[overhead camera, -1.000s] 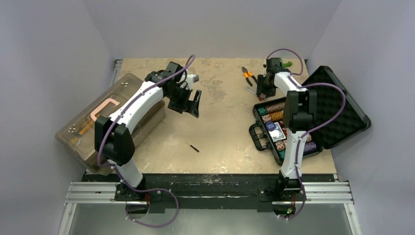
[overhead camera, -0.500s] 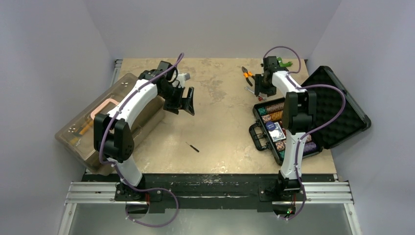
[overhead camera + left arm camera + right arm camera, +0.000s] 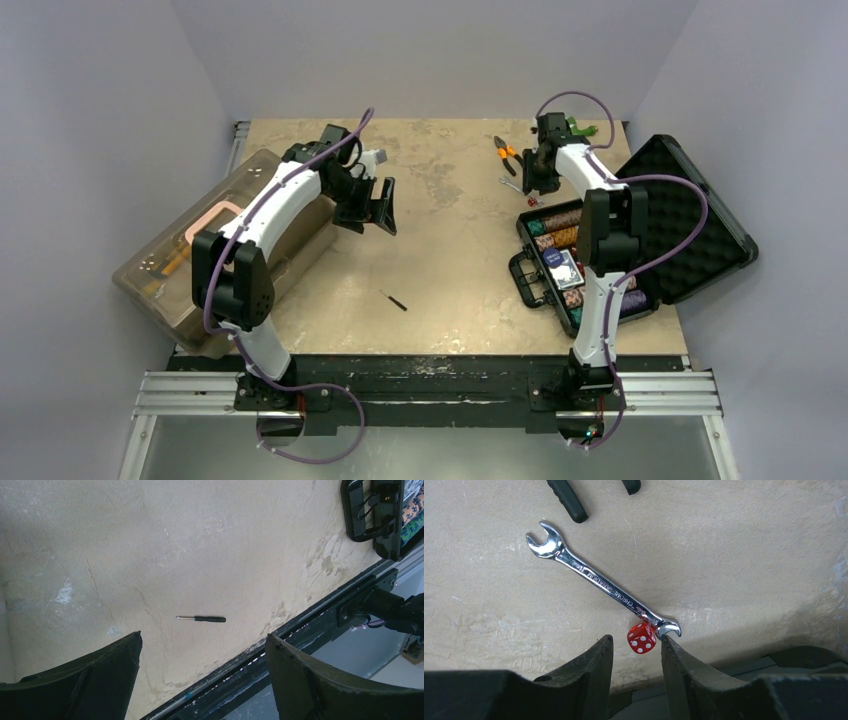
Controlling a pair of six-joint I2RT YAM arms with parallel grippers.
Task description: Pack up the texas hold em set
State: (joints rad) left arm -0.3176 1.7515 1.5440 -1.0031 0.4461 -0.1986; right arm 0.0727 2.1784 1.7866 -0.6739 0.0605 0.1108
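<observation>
The black case [image 3: 700, 215] lies open at the right, its foam-lined lid tipped back. Its base [image 3: 523, 232] holds rows of striped chips [image 3: 562, 218] and a blue card deck [image 3: 562, 268]. A red die [image 3: 641, 638] lies on the table against the end of a wrench [image 3: 599, 586], just behind the case. My right gripper [image 3: 636, 639] is open with a narrow gap, and the die sits between its fingertips; in the top view it [image 3: 532, 190] reaches down there. My left gripper [image 3: 203, 636] is open and empty, held above the table's left middle [image 3: 385, 212].
A translucent brown toolbox [image 3: 200, 250] with a pink handle lies at the left edge. A small black screwdriver [image 3: 393, 300] lies near the front, also in the left wrist view [image 3: 202, 619]. Orange pliers [image 3: 505, 152] and a green object [image 3: 582, 130] lie at the back right.
My left gripper has shifted a little left. My right gripper has risen slightly by the die.
</observation>
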